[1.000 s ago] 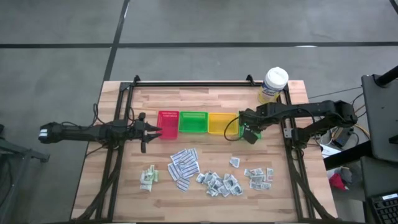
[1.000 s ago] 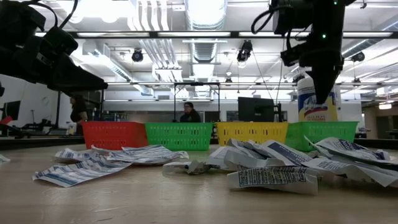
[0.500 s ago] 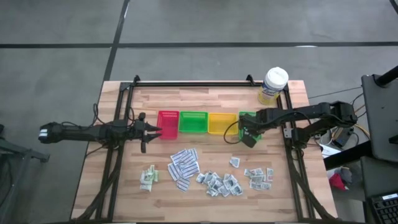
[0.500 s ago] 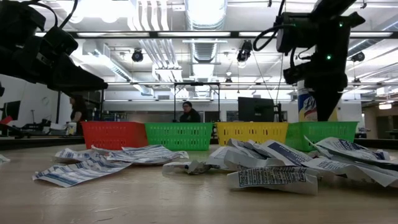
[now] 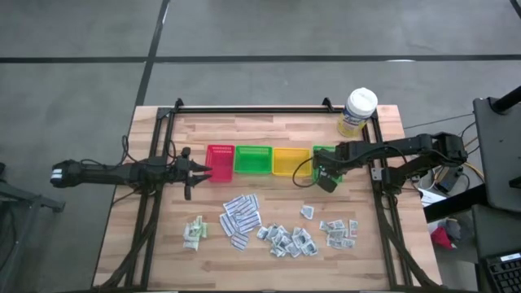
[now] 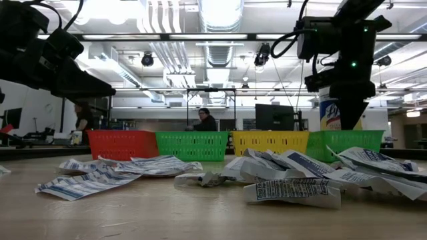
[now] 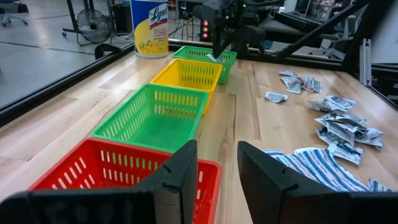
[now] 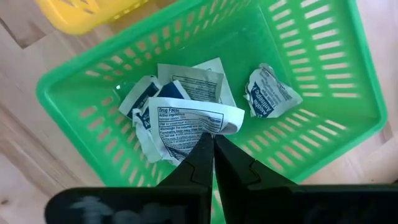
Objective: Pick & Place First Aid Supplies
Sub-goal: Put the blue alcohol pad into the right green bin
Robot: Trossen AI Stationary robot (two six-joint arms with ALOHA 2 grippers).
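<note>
Four mesh plastic trays in a row across the pale wooden table (image 5: pixel 269 134), red, green, yellow and, at the right end, a second green tray (image 8: pixel 52 93). Nearer the front edge, well apart from the row, the loose spread of first aid supplies (image 5: pixel 285 236), not yet sorted. Parked just beside the red tray: the left gripper (image 7: pixel 214 177), fingers a little apart and holding nothing. Poised straight above the second green tray: the right gripper (image 8: pixel 212 144), fingers pinched together on the edge of a crumpled white printed packet (image 8: pixel 186 124). Directly below, inside the tray walls, a few small packets (image 8: pixel 268 93) on the mesh floor. Probably calls only for parting the fingers, with no sideways travel: drop line well within the rim.
</note>
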